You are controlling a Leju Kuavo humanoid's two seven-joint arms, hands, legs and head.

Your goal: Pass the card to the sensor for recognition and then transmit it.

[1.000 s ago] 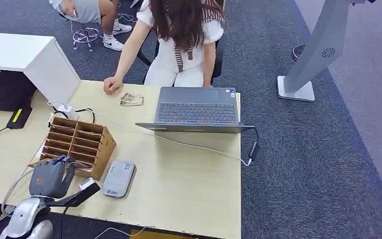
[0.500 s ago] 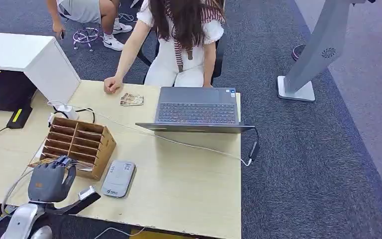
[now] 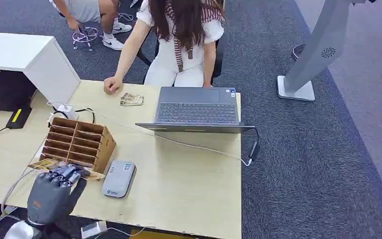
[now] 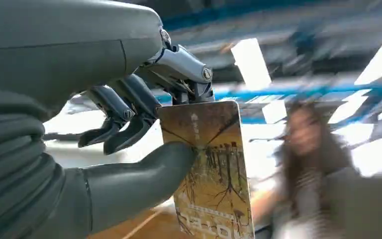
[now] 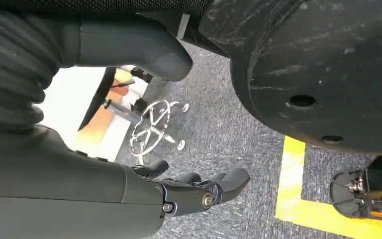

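Left robot hand: The left robot hand point(image 4: 79, 149) pinches the card point(image 4: 209, 169) between its thumb and fingers, gripping near one end so that most of the card juts clear of the grasp. In the head view this hand point(image 3: 49, 196) sits at the near edge of the tabletop point(image 3: 189, 179), just beside the cardboard organiser point(image 3: 79, 142).

Card: A patterned card, held on edge in the left robot hand; in the head view its tips show past the fingers, in front of the organiser.

Sensor: The grey card reader point(image 3: 118, 178) lies flat on the tabletop just beside the organiser and near the held card, not yet touched by it.

Right robot hand: The right robot hand point(image 5: 199, 191) hangs over the carpeted floor with fingers loosely apart, holding nothing.

Bystander: A person point(image 3: 179, 40) sits at the far side of the tabletop behind an open laptop point(image 3: 196, 107), one hand resting on the wood.

Risk: The hold looks shallow, so a quick swing towards the reader could twist or drop the card. The organiser stands close enough for the fingers or card edge to clip it. A card presented on edge and not flat may fail to register.
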